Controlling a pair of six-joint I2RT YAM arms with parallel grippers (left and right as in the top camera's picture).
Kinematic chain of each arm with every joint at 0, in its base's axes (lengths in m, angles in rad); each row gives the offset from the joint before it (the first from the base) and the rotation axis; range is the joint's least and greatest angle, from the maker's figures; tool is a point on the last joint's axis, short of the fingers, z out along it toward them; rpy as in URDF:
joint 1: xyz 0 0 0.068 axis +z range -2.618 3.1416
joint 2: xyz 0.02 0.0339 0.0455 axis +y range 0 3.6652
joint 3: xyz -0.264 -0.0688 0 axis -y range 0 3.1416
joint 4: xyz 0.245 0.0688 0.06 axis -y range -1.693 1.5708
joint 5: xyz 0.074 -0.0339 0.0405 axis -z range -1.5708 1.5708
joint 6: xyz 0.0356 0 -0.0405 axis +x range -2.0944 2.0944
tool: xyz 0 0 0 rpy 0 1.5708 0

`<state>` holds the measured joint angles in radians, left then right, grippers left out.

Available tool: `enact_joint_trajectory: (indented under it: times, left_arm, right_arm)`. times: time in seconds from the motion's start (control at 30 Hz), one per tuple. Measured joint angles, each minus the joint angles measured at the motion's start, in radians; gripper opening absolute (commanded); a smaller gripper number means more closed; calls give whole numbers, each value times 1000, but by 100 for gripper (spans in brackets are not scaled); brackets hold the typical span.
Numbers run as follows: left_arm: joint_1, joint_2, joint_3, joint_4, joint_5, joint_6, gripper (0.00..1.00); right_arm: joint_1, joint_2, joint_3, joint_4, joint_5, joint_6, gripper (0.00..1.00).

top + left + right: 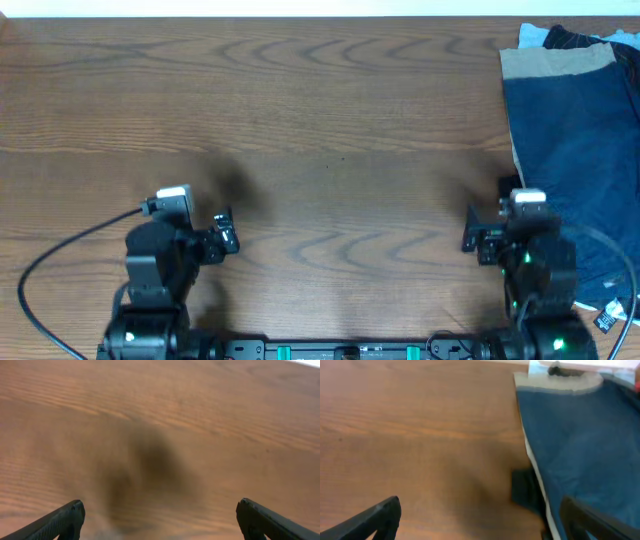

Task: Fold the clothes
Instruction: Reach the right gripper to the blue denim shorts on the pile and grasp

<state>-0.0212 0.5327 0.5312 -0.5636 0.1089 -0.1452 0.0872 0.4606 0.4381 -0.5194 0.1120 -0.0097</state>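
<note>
A stack of clothes lies at the table's right edge. On top is a dark navy blue garment (580,140), also in the right wrist view (585,445). A beige garment (555,62) shows under it at the back, with light blue (532,38) and black (575,38) pieces behind. My right gripper (487,238) is open and empty, hovering just left of the stack's near part; its right finger overlaps the navy cloth in the right wrist view (480,517). My left gripper (225,235) is open and empty over bare wood, also in the left wrist view (160,517).
The wooden table (330,110) runs to a white wall at the back. A cable (60,255) loops from the left arm at the lower left. A small white tag (610,315) lies near the right arm's base.
</note>
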Motion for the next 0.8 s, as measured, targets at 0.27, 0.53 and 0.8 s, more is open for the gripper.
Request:
enact_joint_trajectory:
  times: [0.27, 0.53, 0.8]
  left_arm:
    - [0, 135, 122, -82, 61, 0, 98]
    - [0, 154, 122, -87, 77, 0, 98]
    - [0, 154, 122, -87, 80, 0, 98]
  right_arm:
    - [-13, 455, 361, -292, 41, 55, 99]
    - [-45, 698, 471, -323, 138, 144, 99]
    - [-224, 850, 471, -317, 300, 296, 83]
